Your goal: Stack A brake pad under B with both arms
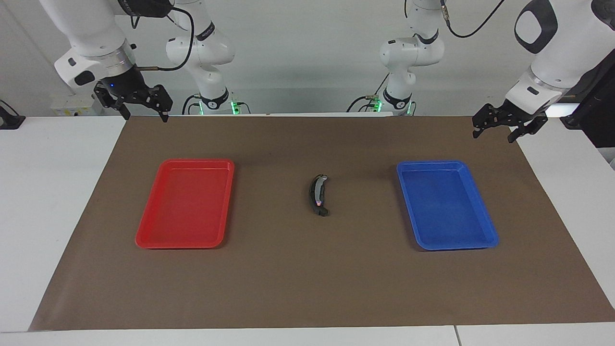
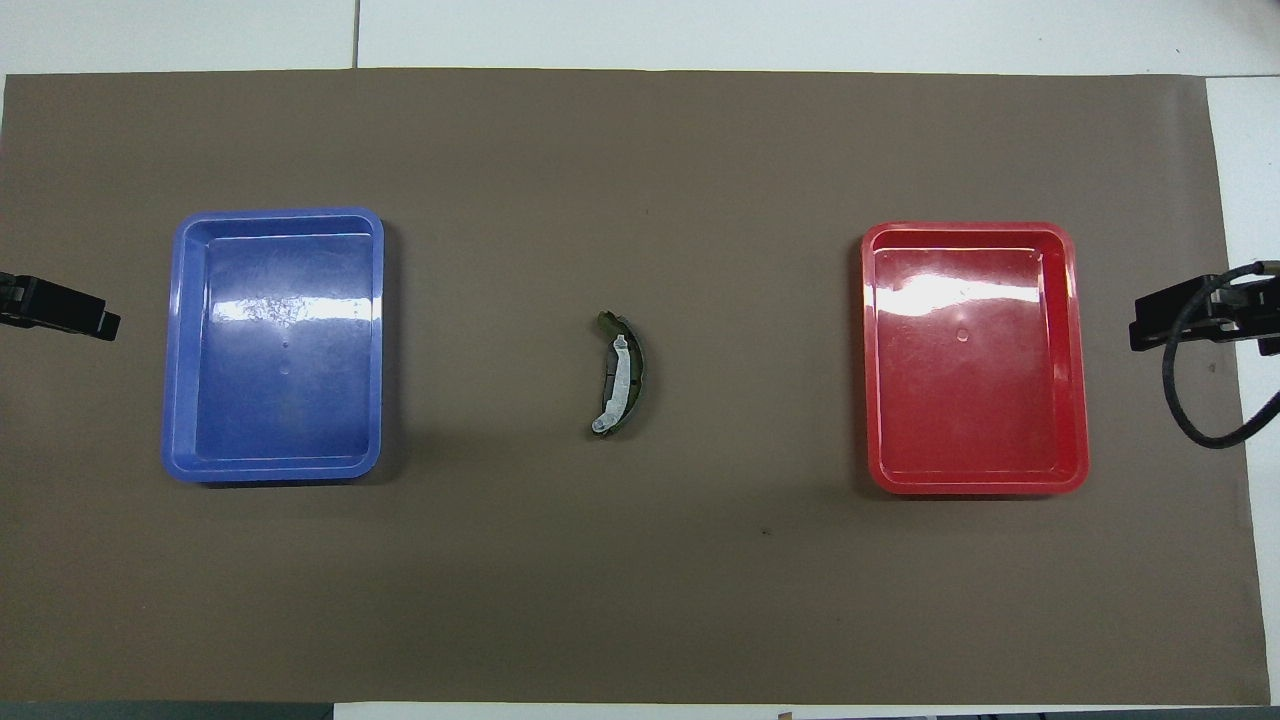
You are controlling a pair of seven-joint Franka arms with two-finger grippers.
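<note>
B [image 1: 318, 194] [image 2: 622, 376], a dark crescent piece with a pale inner strip, lies on the brown mat midway between the two trays. The A brake pad does not show apart from it and is hidden. My left gripper [image 1: 492, 136] hangs open and empty over the mat's edge at the left arm's end, beside the blue tray; only its tip [image 2: 100, 323] shows from above. My right gripper [image 1: 145, 117] [image 2: 1150, 325] hangs open and empty over the mat's edge at the right arm's end. Both arms wait, well away from the crescent.
A red tray [image 1: 144, 238] [image 2: 1075, 360] lies toward the right arm's end and a blue tray [image 1: 487, 226] [image 2: 172, 350] toward the left arm's end; nothing is in either. The brown mat [image 1: 298, 283] covers most of the white table.
</note>
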